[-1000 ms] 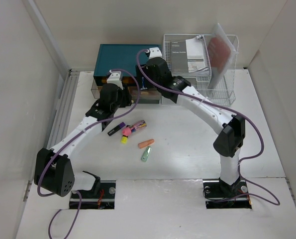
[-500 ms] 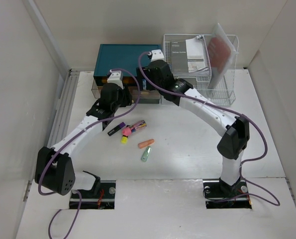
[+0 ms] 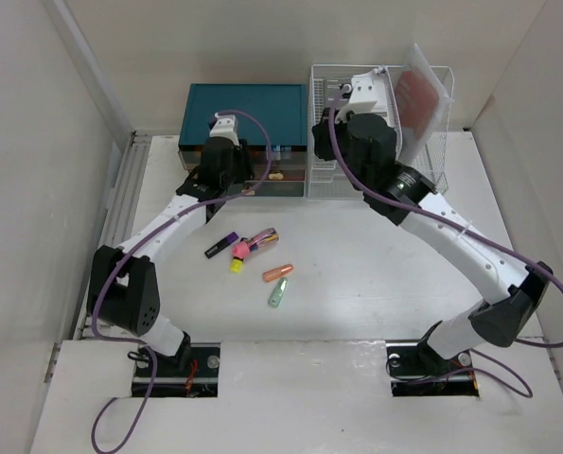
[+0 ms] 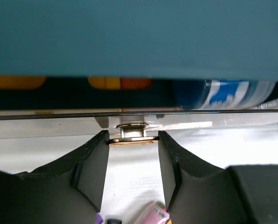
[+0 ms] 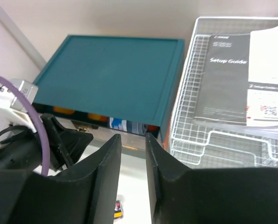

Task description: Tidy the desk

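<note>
- The desk (image 3: pixel 376 274) is filling the middle and lower part of the top view: a flat white top sitting between pale walls, with the arm bases standing in two slots along its bottom edge.
- It is looking rigid, heavy and fixed in place, so I am judging that the desk itself is not something to take hold of. The holds are lying on what it is carrying.
- Its surface is appearing smooth and hard, so the loose pens and highlighters (image 3: pixel 253 248) lying left of centre are likely to roll or skid if nudged. Pinching each across the middle of its barrel is looking safest.
- The left gripper (image 4: pixel 132 136) is working at the upper left of the top view, well above the desk's back part. It is pinching the gold knob (image 4: pixel 131 128) of the clear drawer (image 4: pixel 59 123) under the teal drawer chest (image 3: pixel 246 104).
- In the left wrist view the desk is showing as a white strip just below those fingers.
- The right gripper (image 5: pixel 132 136) is hovering high at the upper centre of the top view, between the chest and the wire rack (image 3: pixel 423 175). Its fingers are standing a little apart with nothing between them.
- The desk is lying well below that gripper, only a small patch showing at the bottom of the right wrist view.
</note>
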Available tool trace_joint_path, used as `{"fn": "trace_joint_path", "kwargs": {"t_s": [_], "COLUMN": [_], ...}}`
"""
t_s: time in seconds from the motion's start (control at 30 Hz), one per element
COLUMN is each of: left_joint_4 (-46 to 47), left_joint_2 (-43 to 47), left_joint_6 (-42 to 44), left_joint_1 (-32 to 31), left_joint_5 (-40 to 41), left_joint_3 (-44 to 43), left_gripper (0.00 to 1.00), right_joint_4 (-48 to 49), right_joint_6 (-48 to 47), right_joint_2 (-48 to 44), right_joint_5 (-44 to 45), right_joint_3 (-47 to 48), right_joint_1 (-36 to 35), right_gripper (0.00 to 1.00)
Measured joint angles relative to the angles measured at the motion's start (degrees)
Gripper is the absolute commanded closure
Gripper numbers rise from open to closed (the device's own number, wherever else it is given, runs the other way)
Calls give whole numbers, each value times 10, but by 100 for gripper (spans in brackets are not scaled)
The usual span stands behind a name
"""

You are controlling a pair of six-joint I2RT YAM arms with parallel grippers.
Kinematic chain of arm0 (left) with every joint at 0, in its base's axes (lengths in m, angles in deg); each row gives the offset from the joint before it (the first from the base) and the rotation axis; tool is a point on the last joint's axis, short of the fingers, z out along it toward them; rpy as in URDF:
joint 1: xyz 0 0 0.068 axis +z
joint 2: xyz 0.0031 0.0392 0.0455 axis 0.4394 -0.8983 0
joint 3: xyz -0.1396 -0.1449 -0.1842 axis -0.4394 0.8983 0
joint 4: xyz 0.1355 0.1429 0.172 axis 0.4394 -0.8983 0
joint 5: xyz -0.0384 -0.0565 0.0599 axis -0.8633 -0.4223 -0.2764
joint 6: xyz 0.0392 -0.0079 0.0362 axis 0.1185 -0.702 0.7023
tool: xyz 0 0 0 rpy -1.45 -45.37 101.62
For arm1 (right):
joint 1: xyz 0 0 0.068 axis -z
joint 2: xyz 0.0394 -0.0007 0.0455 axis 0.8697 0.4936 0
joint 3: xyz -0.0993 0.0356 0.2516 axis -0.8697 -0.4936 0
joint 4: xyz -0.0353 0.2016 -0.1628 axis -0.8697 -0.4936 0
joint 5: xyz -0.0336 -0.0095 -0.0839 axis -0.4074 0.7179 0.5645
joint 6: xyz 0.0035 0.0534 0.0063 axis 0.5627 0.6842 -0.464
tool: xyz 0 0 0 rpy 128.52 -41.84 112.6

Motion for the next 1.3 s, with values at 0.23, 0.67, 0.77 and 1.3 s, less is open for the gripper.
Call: {"fn": "trace_joint_path", "kwargs": {"t_s": [0.23, 0.67, 0.77, 1.3], "left_joint_4": [12, -6, -9, -14], "left_joint_2": [-39, -68, -35, 414], "left_joint_6": [0, 0, -1, -10], "left_joint_1": [6, 7, 5, -15], "left_joint_5": [4, 12, 12, 76], "left_joint_3": [-35, -56, -29, 209], "left_gripper": [64, 2, 0, 0], "right_joint_4": [18, 17, 19, -80], "right_joint_6": [-17, -57, -95, -503], "right_joint_2": [-27, -52, -72, 31], "right_joint_5": [-16, -134, -228, -699], "right_joint_3": [-62, -137, -162, -203], "right_joint_1": [16, 47, 74, 35], "right_gripper": [68, 64, 54, 23]}}
